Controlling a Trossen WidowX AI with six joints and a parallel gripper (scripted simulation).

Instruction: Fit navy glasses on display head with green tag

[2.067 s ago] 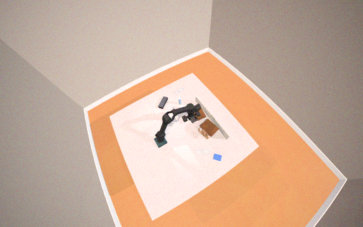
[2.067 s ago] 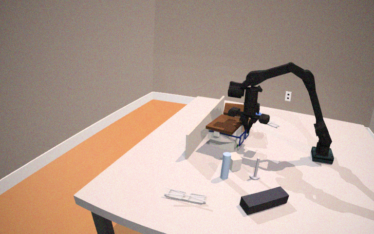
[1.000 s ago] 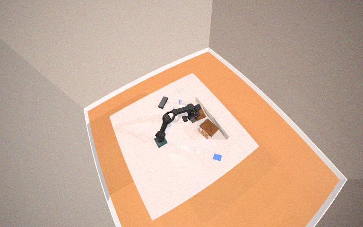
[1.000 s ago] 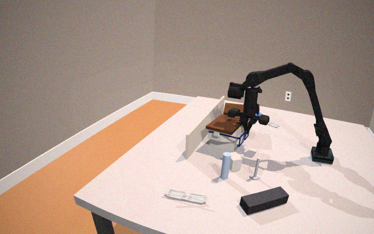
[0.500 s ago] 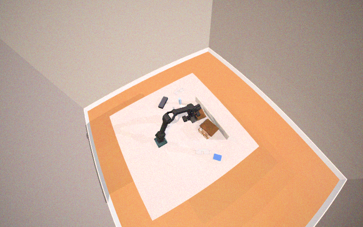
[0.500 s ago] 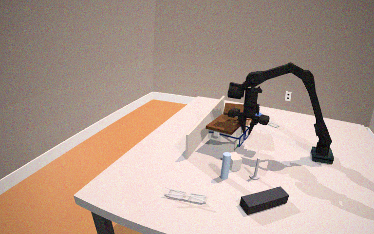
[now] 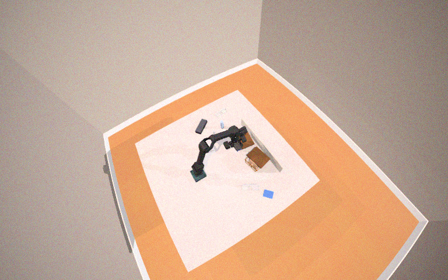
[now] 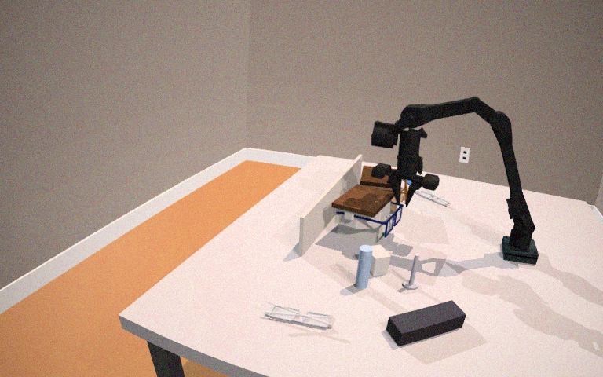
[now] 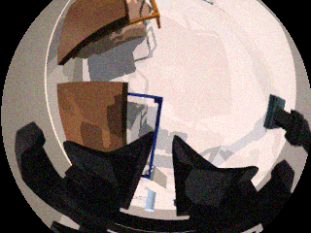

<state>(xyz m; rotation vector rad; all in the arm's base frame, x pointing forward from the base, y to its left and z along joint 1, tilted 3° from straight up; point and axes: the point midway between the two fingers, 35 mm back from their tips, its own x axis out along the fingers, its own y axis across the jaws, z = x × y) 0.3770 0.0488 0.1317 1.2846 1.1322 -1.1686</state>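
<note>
The display head with the green tag (image 8: 383, 234) has a brown flat top (image 7: 247, 141) (image 8: 364, 199) (image 9: 92, 112). The navy glasses (image 8: 370, 219) (image 9: 146, 96) are on this head, lens frames in front of its face. The near temple runs back along its side past the ear. Nose contact and the far ear are hidden. My gripper (image 8: 403, 204) (image 9: 163, 136) is open a little and empty, its fingertips just above the glasses' front, one on each side of the front bar in the wrist view. The other head (image 7: 258, 157) (image 9: 97, 24) wears orange glasses (image 9: 159, 19).
An upright pale panel (image 7: 264, 145) (image 8: 329, 204) stands behind both heads. A light blue cylinder (image 7: 221, 124) (image 8: 363, 266), a pale block (image 8: 380, 261), a thin grey stand (image 8: 414, 271) and a dark box (image 7: 200, 126) (image 8: 426, 322) stand to one side. A blue block (image 7: 268, 193) lies opposite.
</note>
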